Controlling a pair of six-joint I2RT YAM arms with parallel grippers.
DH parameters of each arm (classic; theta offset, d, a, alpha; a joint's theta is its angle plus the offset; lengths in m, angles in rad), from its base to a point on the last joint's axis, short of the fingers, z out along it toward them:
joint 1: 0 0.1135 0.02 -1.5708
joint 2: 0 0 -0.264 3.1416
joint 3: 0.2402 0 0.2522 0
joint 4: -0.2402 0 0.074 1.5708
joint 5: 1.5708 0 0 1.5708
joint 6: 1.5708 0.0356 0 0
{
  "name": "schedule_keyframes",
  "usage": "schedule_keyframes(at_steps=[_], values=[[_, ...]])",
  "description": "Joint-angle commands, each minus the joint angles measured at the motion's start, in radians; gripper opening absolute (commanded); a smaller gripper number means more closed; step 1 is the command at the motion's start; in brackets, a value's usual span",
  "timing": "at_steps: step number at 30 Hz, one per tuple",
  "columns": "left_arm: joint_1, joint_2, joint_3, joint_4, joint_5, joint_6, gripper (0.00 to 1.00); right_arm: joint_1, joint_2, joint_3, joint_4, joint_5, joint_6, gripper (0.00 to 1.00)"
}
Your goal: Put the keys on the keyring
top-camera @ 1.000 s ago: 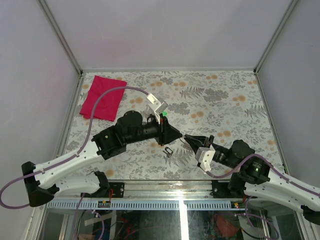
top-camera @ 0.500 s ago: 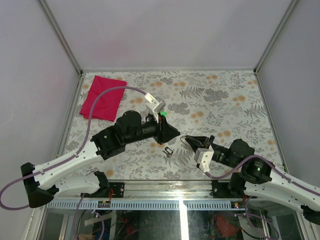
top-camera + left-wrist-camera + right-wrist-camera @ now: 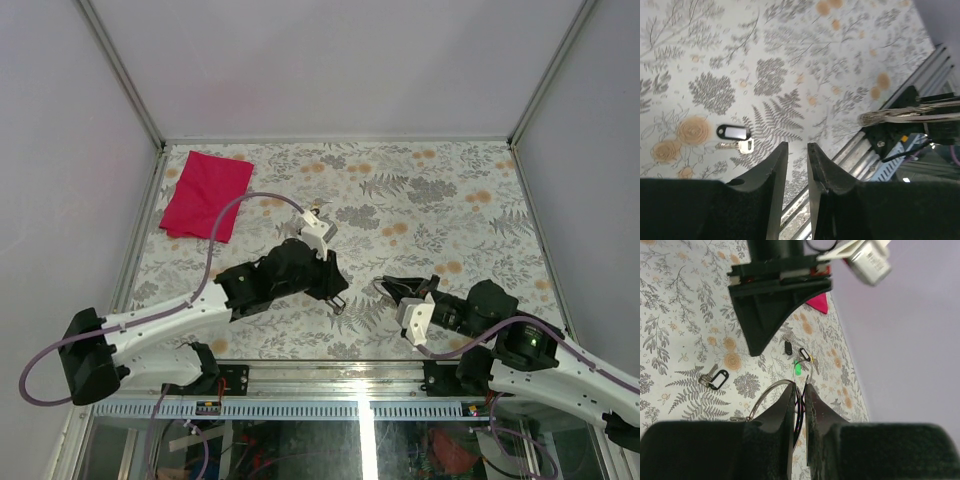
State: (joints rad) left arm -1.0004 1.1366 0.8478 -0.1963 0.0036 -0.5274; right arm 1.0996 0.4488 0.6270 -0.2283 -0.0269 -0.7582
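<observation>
Floral-print tabletop (image 3: 470, 190), grey ferns & orange blooms, pale walls on 3 sides, alu rail at near edge. Magenta-red folded cloth (image 3: 205, 195) lies at far-left corner, well apart from the arms.

Black left gripper (image 3: 797, 147) is well above mid-table near the front edge. Fingers parallel w/ a narrow gap, nothing between them. Below its tip, not touching, lies a small key (image 3: 733, 132) w/ black loop-shaped plastic head & thin metal shaft, flat on the tabletop.

Right gripper (image 3: 800, 387) sits close to the right of it, tips facing the left gripper. Fingers pressed nearly together, pinching the thin silver wire keyring (image 3: 774, 385), whose arc curves out left of the tips, held up off the table.

Right wrist view: beyond the ring, a tiny bright green piece (image 3: 798, 367), and farther on 2 more small black-headed keys (image 3: 788, 347) side by side. Too small for detail.
</observation>
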Motion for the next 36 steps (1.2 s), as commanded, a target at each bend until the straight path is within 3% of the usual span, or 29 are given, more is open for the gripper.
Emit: schedule_keyframes(at_steps=[1, 7, 13, 36], values=[[-0.003, 0.08, -0.045, 0.037, -0.043, -0.047, 0.25, 0.007, -0.029, 0.019, 0.009, 0.045, 0.046, 0.0], [-0.054, 0.223, -0.036, 0.045, -0.095, 0.005, 0.31, 0.007, -0.025, 0.024, 0.003, 0.051, 0.061, 0.0], [-0.075, 0.349, 0.025, 0.0, -0.187, 0.041, 0.32, 0.006, -0.015, 0.029, -0.001, 0.053, 0.064, 0.0], [-0.106, 0.494, 0.039, 0.019, -0.208, 0.084, 0.25, 0.007, 0.027, 0.045, -0.001, 0.044, 0.058, 0.0]])
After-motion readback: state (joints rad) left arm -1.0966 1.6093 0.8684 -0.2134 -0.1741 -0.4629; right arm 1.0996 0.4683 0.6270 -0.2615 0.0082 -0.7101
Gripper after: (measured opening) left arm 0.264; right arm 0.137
